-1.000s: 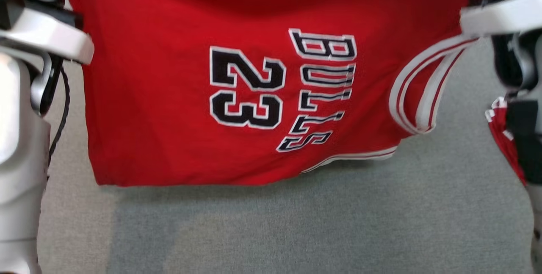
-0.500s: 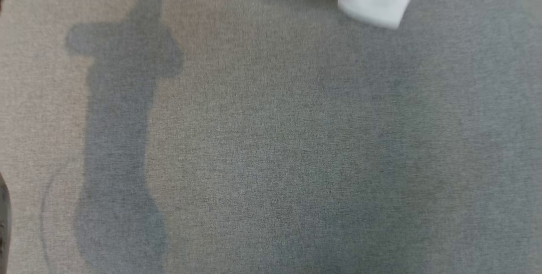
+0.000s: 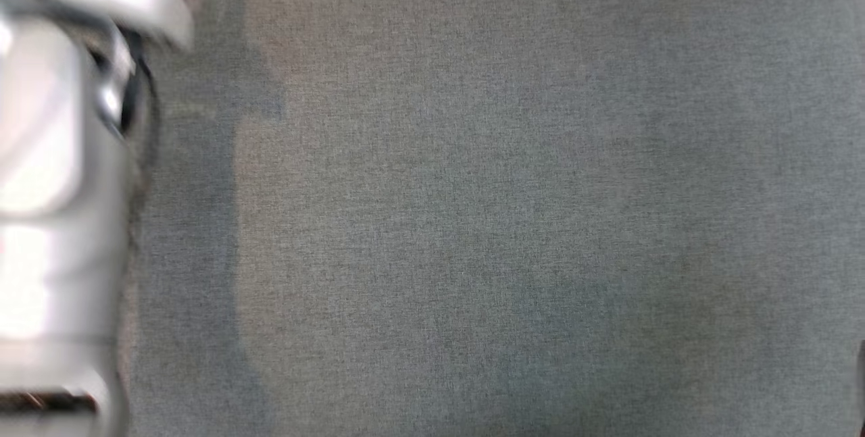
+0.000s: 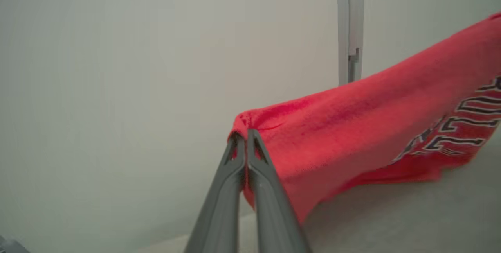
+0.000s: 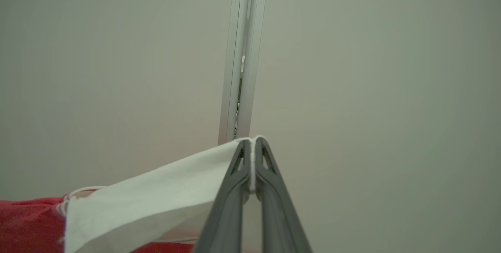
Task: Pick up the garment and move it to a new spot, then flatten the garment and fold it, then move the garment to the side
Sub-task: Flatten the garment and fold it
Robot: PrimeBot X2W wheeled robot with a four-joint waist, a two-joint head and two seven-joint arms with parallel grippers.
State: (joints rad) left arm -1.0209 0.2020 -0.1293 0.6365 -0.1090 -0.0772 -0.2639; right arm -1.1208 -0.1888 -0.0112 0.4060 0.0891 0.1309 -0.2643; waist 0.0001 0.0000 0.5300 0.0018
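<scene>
The garment is a red basketball jersey with black and white lettering, hanging stretched in the air in the left wrist view. My left gripper is shut on one red corner of it. In the right wrist view my right gripper is shut on a white part of the garment, with red cloth below at the lower left. A blurred pale forearm stands at the left edge of the head view.
Grey fabric surface spreads across the head view, with soft shadows on its left side. A pale wall with a vertical metal post stands ahead of both wrist cameras.
The head view has swung: the red jersey, spread across it a second ago, slid off its top edge. A blurred forearm has come in at the left.
</scene>
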